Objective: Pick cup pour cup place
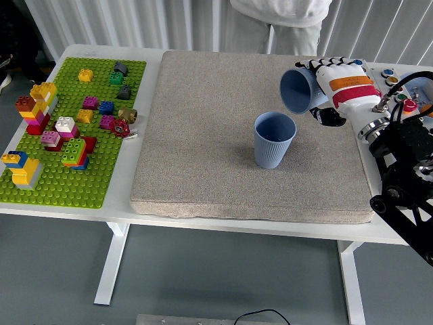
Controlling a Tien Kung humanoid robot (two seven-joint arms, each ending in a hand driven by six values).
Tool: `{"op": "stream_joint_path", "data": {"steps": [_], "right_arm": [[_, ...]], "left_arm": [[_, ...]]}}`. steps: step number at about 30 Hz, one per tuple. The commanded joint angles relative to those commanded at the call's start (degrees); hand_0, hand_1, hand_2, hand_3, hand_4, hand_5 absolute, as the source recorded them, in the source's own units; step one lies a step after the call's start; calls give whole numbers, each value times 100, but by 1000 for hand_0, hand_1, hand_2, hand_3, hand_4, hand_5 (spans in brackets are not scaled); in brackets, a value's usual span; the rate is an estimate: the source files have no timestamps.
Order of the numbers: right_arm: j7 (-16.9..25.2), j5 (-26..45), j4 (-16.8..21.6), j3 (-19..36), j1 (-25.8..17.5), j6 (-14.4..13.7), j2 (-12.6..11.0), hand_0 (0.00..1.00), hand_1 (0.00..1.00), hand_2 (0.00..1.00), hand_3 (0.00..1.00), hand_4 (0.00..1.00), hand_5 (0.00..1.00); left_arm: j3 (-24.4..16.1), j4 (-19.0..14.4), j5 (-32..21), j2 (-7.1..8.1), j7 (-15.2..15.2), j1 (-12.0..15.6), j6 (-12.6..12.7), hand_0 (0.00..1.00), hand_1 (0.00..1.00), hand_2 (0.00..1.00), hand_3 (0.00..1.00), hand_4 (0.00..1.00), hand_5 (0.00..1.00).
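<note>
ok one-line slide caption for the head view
Right hand holds a blue cup tipped on its side above an upright blue cup on the grey mat.

Single head view, high on robot's side, facing forward and down. Worktop near edge crosses lower frame, floor below it. Far edge near top, person standing behind it. Mid-range; most of worktop width visible.

**White tabletop and its load**

The white tabletop carries a large grey-beige mat across its centre. At nine o'clock of the mat lies a green brick baseplate, studded with coloured blocks. At three o'clock, a box with coloured buttons sits at the tabletop's edge.
</note>
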Motion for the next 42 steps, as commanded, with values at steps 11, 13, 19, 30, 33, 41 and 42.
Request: {"op": "stream_joint_path", "data": {"steps": [11,13,19,30,33,41,42], "right_arm": [[162,1300,-454,394,-7,-3,133,873,767,681,758,679,2],[179,1486,-534,505,-24,17,191,870,766,680,757,678,2],[155,2217,-701,870,-149,9,399,860,764,677,757,680,2],[292,4533,-1031,1705,-525,86,638,848,761,669,758,678,2],[279,5217,-1094,1986,-655,247,656,848,761,669,758,678,2],[282,6548,-1148,2378,-979,609,635,851,761,670,756,679,2],[284,6739,-1158,2392,-993,633,634,851,760,668,753,678,2]], "left_arm": [[0,0,4,-8,-5,-18,2,803,842,875,796,522,998],[6,1,-8,-11,-10,-21,5,802,842,875,796,522,998],[9,3,-15,-18,-14,-27,6,802,842,875,796,522,998],[-2,5,4,-29,-10,-21,2,802,842,875,796,522,998],[-14,7,29,-34,-2,-26,-2,802,842,875,796,522,998],[-30,7,55,-37,12,-16,-10,803,842,875,796,521,998],[-34,7,60,-37,14,-14,-10,803,842,874,796,521,998]]}}
